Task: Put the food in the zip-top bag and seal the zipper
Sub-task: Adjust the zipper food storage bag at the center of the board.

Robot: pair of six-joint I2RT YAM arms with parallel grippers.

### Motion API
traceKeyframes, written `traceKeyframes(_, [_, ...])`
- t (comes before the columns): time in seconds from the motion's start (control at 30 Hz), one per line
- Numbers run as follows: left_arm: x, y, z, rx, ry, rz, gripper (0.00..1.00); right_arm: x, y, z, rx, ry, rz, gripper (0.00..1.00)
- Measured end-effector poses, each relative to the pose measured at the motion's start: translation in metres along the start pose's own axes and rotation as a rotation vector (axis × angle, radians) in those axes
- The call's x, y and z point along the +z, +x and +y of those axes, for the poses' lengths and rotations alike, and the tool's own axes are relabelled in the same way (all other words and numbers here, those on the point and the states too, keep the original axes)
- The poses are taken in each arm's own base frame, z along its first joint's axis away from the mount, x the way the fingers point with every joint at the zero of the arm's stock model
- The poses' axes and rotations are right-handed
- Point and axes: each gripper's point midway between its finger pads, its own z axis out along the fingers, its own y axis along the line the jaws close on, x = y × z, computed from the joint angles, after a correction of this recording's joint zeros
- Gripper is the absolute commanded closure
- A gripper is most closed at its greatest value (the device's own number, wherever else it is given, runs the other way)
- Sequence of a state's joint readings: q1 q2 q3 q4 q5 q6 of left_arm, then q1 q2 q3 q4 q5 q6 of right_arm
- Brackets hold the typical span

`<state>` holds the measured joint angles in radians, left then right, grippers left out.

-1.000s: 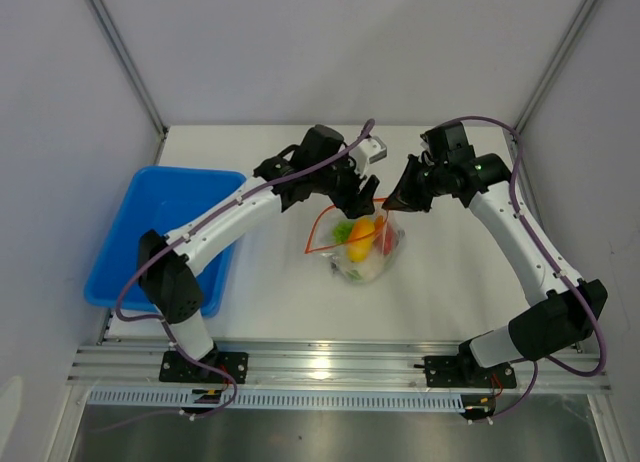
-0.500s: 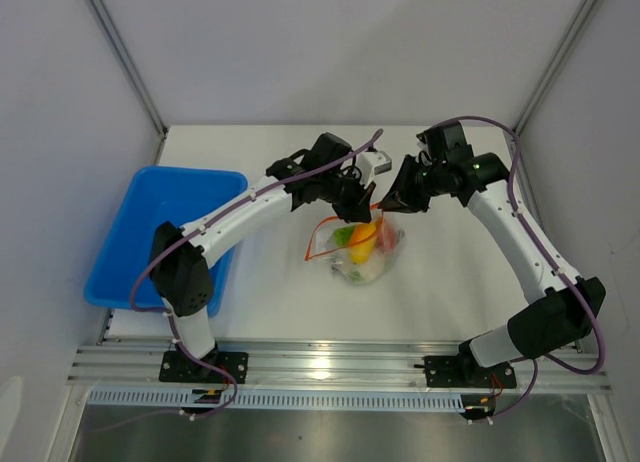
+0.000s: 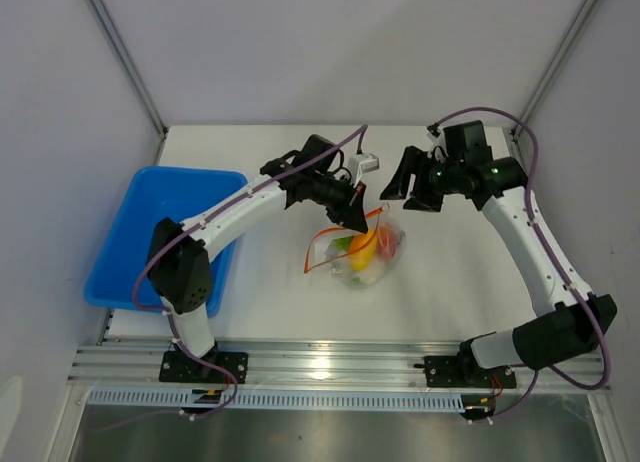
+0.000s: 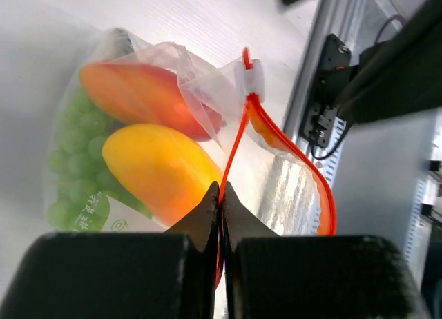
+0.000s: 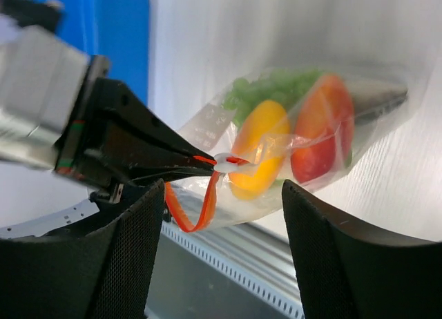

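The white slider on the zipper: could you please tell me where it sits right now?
The slider rides the zipper at upper centre of the left wrist view, beyond the left gripper pinching that strip.

From here I count one zip-top bag [image 4: 297,195], one blue tray [image 3: 165,217], two tools (left tool [image 4: 219,195], right tool [image 3: 408,194]), plus one yellow fruit [image 4: 162,170], one red-orange piece [image 4: 138,88] and one green bunch [image 4: 72,174].

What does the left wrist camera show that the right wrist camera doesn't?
Only the left wrist view: a close look along the left tool, pinched shut on the zipper. Only the right wrist view: the blue tray and a close look along the right tool, open and apart from the bag. Both: the clear bag holding the yellow fruit and red-orange piece, plus the white slider.
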<state>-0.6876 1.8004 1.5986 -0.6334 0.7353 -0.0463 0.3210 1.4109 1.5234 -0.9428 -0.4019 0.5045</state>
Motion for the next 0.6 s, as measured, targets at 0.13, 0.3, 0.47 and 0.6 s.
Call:
traceKeyframes(0.13, [-0.003, 0.002, -0.004, -0.050, 0.065, -0.005, 1.00, -0.022, -0.001, 0.000, -0.057, -0.068, -0.080, 0.30])
traceKeyframes(0.3, [-0.007, -0.004, -0.015, -0.086, 0.156, -0.024, 0.99, -0.014, 0.025, 0.002, -0.136, -0.221, -0.083, 0.32])
traceKeyframes(0.47, [-0.004, -0.008, -0.020, -0.149, 0.253, -0.029, 0.99, 0.011, 0.038, -0.007, -0.176, -0.297, -0.058, 0.34])
traceKeyframes(0.6, [0.001, -0.011, -0.020, -0.200, 0.317, -0.026, 0.99, 0.015, 0.029, -0.004, -0.254, -0.326, -0.106, 0.35])
